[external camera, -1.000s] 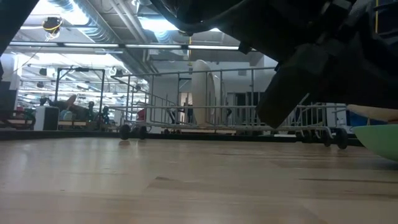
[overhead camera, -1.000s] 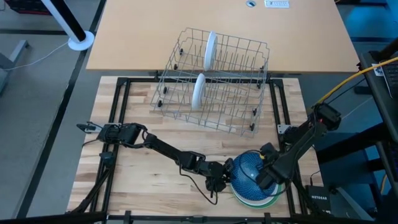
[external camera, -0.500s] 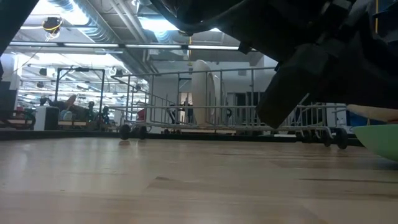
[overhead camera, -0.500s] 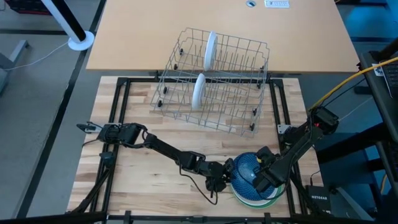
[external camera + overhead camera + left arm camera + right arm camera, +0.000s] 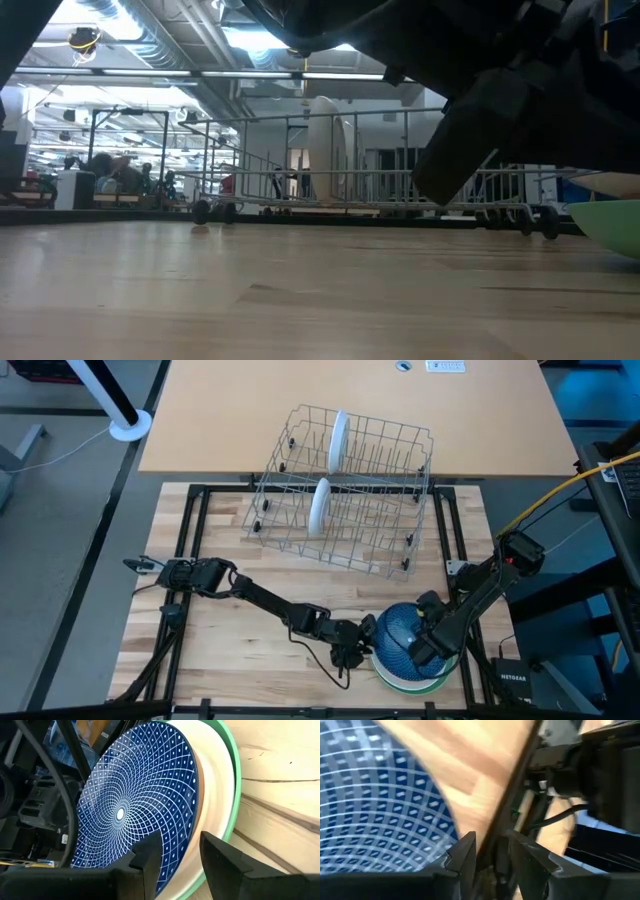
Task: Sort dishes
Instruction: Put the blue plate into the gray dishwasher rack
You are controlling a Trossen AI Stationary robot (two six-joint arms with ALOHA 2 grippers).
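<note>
Since a second ago, our right gripper [image 5: 418, 650] shifted slightly lower-left; both grippers half-open astride the blue patterned round plate [image 5: 398, 640], unlifted.

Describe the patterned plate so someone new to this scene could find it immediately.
Start at the grey wire rack and come to the table's near edge, where a plate stack sits. The blue plate lies on top, the only one with a white spiral grid; beneath are a tan plate and a green one.
</note>
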